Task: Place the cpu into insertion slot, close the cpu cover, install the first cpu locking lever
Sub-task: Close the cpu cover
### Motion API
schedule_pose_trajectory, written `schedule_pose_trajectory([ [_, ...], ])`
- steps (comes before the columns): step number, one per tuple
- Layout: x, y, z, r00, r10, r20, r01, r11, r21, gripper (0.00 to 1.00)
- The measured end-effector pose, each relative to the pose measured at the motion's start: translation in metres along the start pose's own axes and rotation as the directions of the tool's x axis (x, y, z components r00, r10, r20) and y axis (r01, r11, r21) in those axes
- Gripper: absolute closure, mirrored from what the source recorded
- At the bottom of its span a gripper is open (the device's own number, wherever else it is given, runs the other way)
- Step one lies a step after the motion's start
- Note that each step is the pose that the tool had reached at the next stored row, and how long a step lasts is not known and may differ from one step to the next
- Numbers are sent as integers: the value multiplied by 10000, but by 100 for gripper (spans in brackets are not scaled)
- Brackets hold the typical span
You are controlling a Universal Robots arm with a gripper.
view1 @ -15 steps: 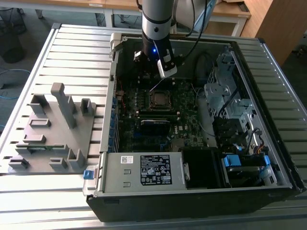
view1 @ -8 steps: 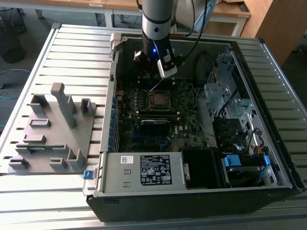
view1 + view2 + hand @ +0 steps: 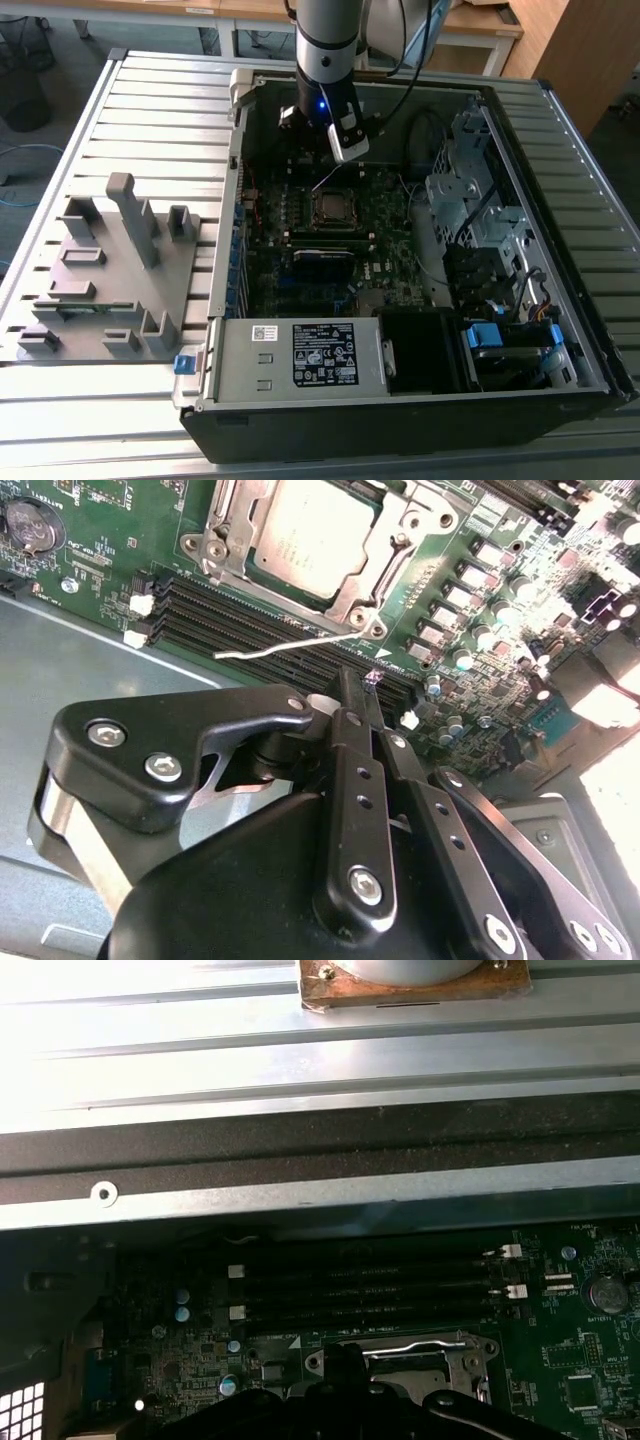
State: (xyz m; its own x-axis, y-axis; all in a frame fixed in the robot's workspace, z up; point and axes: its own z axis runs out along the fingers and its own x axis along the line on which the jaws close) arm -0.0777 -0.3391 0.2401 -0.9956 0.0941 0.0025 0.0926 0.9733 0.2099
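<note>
Claw: the gripper (image 3: 358, 695) has its fingers pressed together with nothing seen between them. It hangs low over the motherboard, close to the socket's edge.
Locking lever: a thin silvery wire (image 3: 285, 647), unlatched, sticks out over the memory slots just past the fingertips; whether they touch it I cannot tell.
Memory slots: long black rows (image 3: 250, 620), between the gripper and the socket.
Cpu: the cpu (image 3: 312, 535) sits flat in the insertion slot (image 3: 400, 1358).
Cpu cover: the cpu cover (image 3: 400, 542) lies down around the chip, whose grey top shows through the window.
Case: the open computer case (image 3: 400, 420) lies on a slatted metal table (image 3: 160, 110).
Fixture: a grey holder (image 3: 110, 270) at the exterior view's left, well apart from the gripper.
</note>
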Motion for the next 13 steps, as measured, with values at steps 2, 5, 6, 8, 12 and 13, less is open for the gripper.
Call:
schedule_pose_trajectory([
  [2,-5,1,0,10000,0,-1,0,10000,-3,90],
  [5,-47,4,3,10000,0,-1,0,10000,-3,90],
  [6,-65,5,4,10000,1,0,-1,10000,-4,90],
  [8,-98,8,6,10000,0,0,0,10000,-3,90],
  [12,-145,12,9,10000,0,0,0,10000,-4,90],
  [13,-145,11,8,10000,1,0,-1,10000,-4,90],
])
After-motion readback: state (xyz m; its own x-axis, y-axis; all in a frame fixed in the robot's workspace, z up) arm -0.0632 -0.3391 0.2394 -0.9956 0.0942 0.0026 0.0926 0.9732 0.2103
